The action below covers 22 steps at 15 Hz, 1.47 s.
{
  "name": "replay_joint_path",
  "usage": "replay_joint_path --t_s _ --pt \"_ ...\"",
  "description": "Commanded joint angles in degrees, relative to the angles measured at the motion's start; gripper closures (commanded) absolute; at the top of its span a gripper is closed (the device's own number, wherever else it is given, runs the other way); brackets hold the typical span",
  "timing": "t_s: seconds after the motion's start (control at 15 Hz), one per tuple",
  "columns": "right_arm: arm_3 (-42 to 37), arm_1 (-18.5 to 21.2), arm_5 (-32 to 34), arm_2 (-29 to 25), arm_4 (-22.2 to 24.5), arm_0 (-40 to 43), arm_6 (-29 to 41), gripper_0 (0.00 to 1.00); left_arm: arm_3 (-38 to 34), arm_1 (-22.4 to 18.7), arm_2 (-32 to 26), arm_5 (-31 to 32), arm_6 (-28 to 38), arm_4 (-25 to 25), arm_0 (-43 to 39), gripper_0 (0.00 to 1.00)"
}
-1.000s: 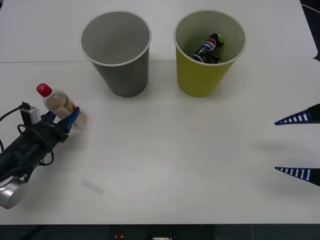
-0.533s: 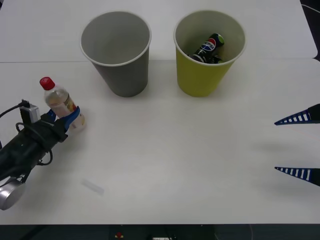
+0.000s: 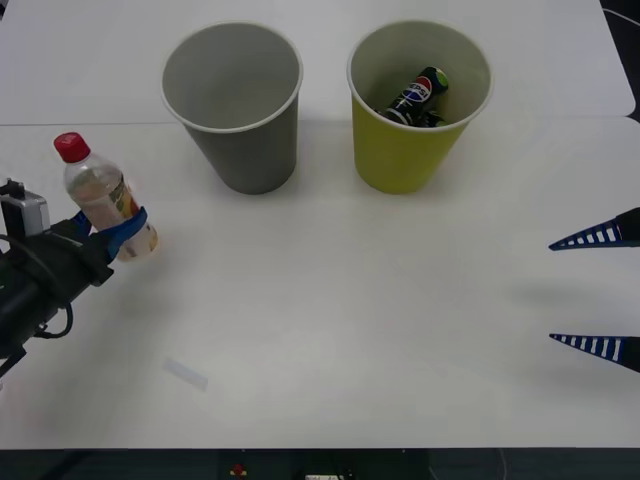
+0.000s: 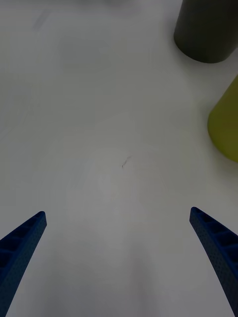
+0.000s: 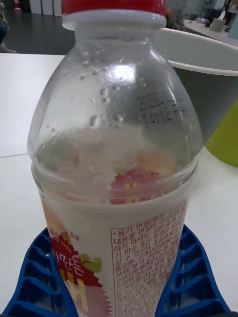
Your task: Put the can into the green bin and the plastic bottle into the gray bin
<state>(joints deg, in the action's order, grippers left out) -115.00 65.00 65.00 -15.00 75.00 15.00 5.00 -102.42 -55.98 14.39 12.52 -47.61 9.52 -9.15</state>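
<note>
Front view: left gripper (image 3: 118, 232) closed around the lower body of the small clear plastic bottle with a red cap and pale orange-red label (image 3: 103, 197), blue ribbed fingers (image 3: 128, 226) wrapping the label. Bottle carried off the white table (image 3: 330, 320), tilted with the cap leaning away from the bins, near the table's left edge and well apart from the large gray paper-cup-shaped bin with a white rim (image 3: 237, 108). Black left arm reaching in low from the left edge, wrist and cables partly cut off by the frame.

Left wrist view: same bottle (image 5: 116, 163) seated between the two blue fingers (image 5: 39, 282), droplets inside its clear shoulder, gray bin (image 5: 203, 69) rising behind it, a sliver of the large yellow-green paper-cup-shaped bin (image 5: 225, 138) at the edge.

Right gripper (image 3: 598, 291) parked at the right edge of the table, jaws spread wide and holding nothing, only the two blue fingertips showing, arm cut off.

Small dark blue-black Pepsi can (image 3: 417, 97) lying slanted inside the yellow-green bin (image 3: 400, 150), lower end hidden by the bin wall. Gray bin just left of the green one, standing apart.
</note>
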Motion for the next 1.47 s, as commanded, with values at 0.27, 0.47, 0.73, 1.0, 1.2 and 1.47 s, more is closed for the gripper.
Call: replay_joint_path --t_s 0.27,0.47,0.73,1.0,1.2,1.47 --pt "0.0 0.0 0.0 0.0 0.0 0.0 0.0 0.0 -7.45 -5.37 -7.27 -0.22 21.06 -15.33 -7.98 1.0" --pt "0.0 0.0 0.0 0.0 0.0 0.0 0.0 0.0 -10.87 -8.27 -13.77 2.24 36.97 -24.38 -12.47 1.0" --pt "0.0 0.0 0.0 0.0 0.0 0.0 0.0 0.0 -10.7 -7.48 -28.36 18.68 78.54 -55.14 -14.31 1.0" --pt "0.0 0.0 0.0 0.0 0.0 0.0 0.0 0.0 -10.87 -3.96 -36.62 33.09 101.31 -72.01 -7.81 1.0" --pt "0.0 0.0 0.0 0.0 0.0 0.0 0.0 0.0 -10.78 -3.26 -37.24 38.81 111.68 -80.63 0.1 1.0" --pt "0.0 0.0 0.0 0.0 0.0 0.0 0.0 0.0 -10.78 -3.61 -35.39 45.66 120.56 -92.67 12.41 1.0"
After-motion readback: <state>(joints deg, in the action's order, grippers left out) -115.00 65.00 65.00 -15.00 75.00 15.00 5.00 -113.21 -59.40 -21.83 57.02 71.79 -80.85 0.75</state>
